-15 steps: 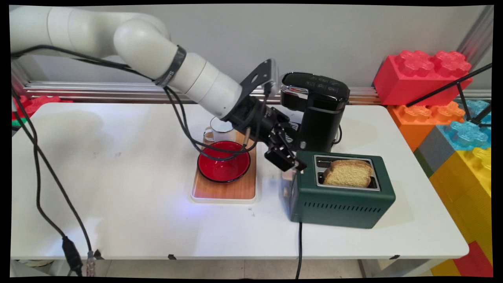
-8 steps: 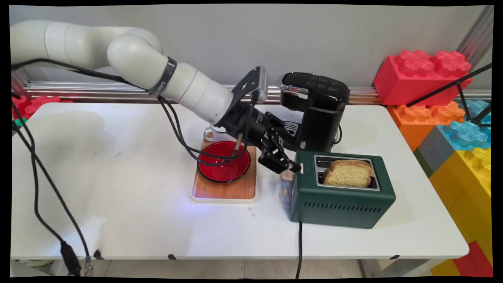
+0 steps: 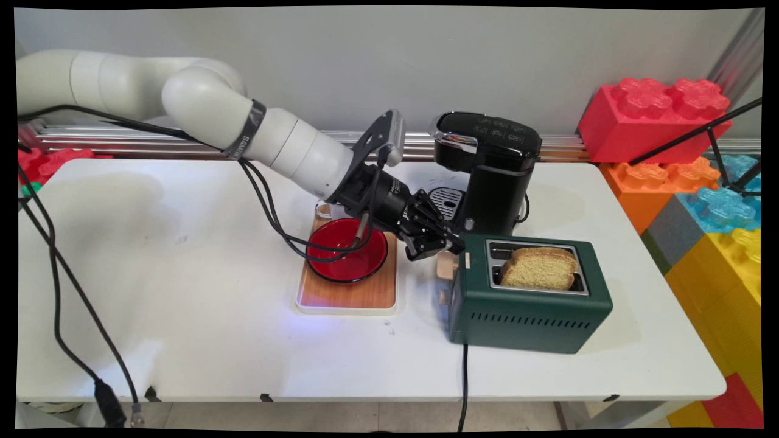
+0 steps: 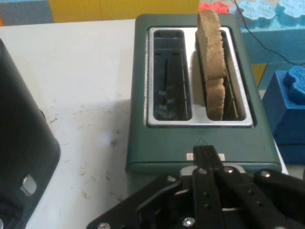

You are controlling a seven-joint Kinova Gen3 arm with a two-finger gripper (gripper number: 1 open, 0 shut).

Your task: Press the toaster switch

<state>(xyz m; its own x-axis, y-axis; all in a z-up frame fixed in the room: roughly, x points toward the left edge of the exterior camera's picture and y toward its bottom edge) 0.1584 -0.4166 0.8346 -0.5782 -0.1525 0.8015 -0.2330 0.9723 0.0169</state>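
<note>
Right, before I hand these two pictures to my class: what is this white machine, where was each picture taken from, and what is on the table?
The machine is a white robot arm ending in a black two-finger gripper. One picture comes from a fixed camera looking down across the white table. The other comes from a camera on the hand itself, looking along the gripper. The gripper's fingers are shut and hold nothing; their tips sit at the end of a green toaster, just above its pale lever. A slice of bread stands in one of the toaster's two slots; the other slot is empty. Behind it stands a black coffee machine. Beside it a red bowl rests on a wooden tray.
</note>
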